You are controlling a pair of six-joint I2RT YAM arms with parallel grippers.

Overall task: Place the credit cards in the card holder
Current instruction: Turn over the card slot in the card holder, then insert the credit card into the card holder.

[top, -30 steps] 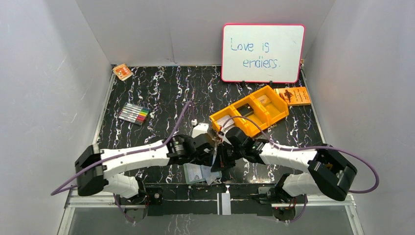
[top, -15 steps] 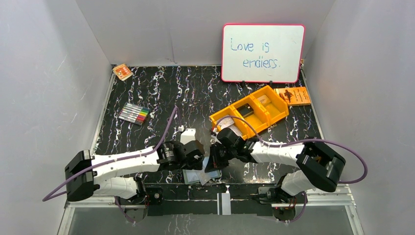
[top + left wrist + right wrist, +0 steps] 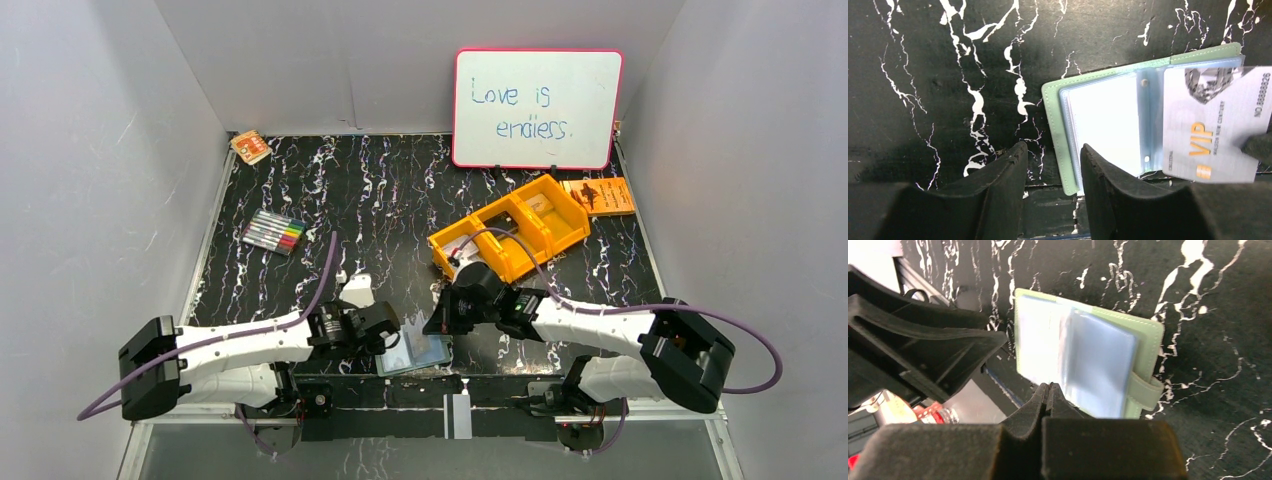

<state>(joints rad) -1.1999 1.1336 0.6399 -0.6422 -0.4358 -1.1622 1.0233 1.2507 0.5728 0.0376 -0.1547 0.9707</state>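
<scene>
Table (image 3: 300, 200): the work is being done at its near edge, just in front of the arm bases.
Right arm (image 3: 590, 322): it is being reached low and leftward across the table, the wrist being pointed at the holder's right-hand page.
Left arm (image 3: 240, 340): it is being stretched rightward along the near edge, low over the table, its wrist being aimed at the holder's left margin.
Card holder (image 3: 1098, 120): it is being left lying open and flat on the table, green cover down and clear sleeves up, between the two grippers.
Credit card (image 3: 1213, 135): a pale card printed "VIP" is being carried above the right-hand page and overlapping it; it is judged not yet to be inside a sleeve.
Step in hand: the card is being lined up with a sleeve mouth, so the insertion is judged to be only beginning.
Next move: the card's leading edge needs to be slid under a clear sleeve while the holder is being pinned against shifting.
Left gripper (image 3: 1053, 146): the jaws are being held partly apart, empty, straddling the holder's near left corner; contact cannot be told.
Right gripper (image 3: 1048, 390): the jaws are being pressed together on the card's edge.
</scene>
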